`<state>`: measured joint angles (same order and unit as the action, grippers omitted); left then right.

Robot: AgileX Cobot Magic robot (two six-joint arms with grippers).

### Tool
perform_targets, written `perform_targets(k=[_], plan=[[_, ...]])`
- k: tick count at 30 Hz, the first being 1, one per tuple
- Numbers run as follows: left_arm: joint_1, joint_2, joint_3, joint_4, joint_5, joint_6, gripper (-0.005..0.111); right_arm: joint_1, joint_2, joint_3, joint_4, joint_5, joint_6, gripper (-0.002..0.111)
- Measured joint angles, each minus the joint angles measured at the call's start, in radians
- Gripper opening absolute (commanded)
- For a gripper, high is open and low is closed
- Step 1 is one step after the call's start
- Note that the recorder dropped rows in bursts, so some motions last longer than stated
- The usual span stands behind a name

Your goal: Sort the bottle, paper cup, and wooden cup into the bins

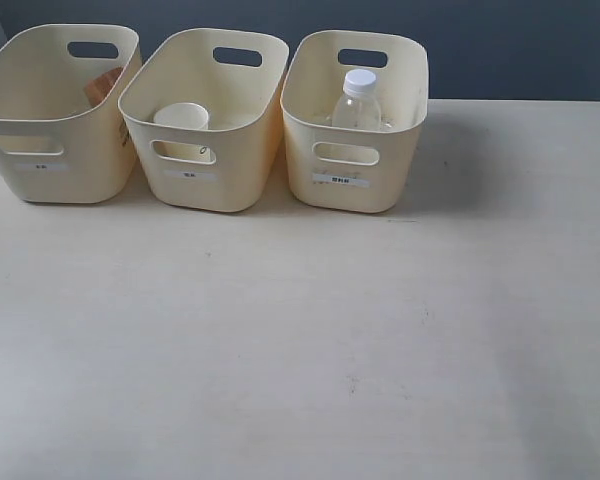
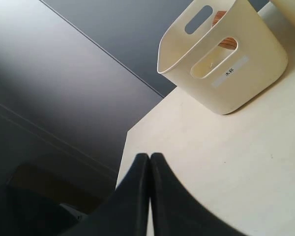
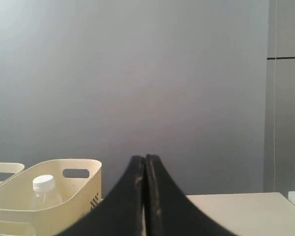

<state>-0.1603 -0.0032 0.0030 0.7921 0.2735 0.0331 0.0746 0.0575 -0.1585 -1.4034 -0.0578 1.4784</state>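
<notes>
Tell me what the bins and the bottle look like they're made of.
The bins look like smooth cream moulded plastic, with rounded corners and a slight sheen. The bottle looks like clear, colourless plastic, see-through below a matte white cap; glass can't be ruled out.

- Light is soft, even and fairly bright, and the table (image 1: 300,340) shows no harsh glare.
- Faint shadows spread to the right of the bins (image 1: 354,120), so light seems to come from their left.
- The exterior view looks slightly grainy and soft.
- The wall (image 3: 137,73) shades gradually from bright to dim.
</notes>
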Motion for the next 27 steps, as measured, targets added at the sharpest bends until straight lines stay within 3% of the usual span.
perform_targets(k=[5,7,12,13,15,17,27], plan=[[0.0,0.0,0.0,0.0,0.0,0.0,0.0,0.0,-0.051,0.041,0.026,-0.01,-0.013,-0.001],[0.0,0.0,0.0,0.0,0.0,0.0,0.0,0.0,-0.052,0.042,0.17,0.016,-0.146,-0.001],[0.0,0.0,0.0,0.0,0.0,0.0,0.0,0.0,-0.053,0.039,0.994,0.155,-1.003,-0.001],[0.0,0.0,0.0,0.0,0.0,0.0,0.0,0.0,-0.053,0.039,1.283,0.191,-1.309,-0.001],[0.0,0.0,0.0,0.0,0.0,0.0,0.0,0.0,-0.053,0.039,1.54,0.226,-1.576,-0.001],[0.0,0.0,0.0,0.0,0.0,0.0,0.0,0.0,-0.053,0.039,1.56,0.236,-1.603,-0.001],[0.0,0.0,0.0,0.0,0.0,0.0,0.0,0.0,-0.053,0.155,1.312,0.126,-1.358,-0.001]])
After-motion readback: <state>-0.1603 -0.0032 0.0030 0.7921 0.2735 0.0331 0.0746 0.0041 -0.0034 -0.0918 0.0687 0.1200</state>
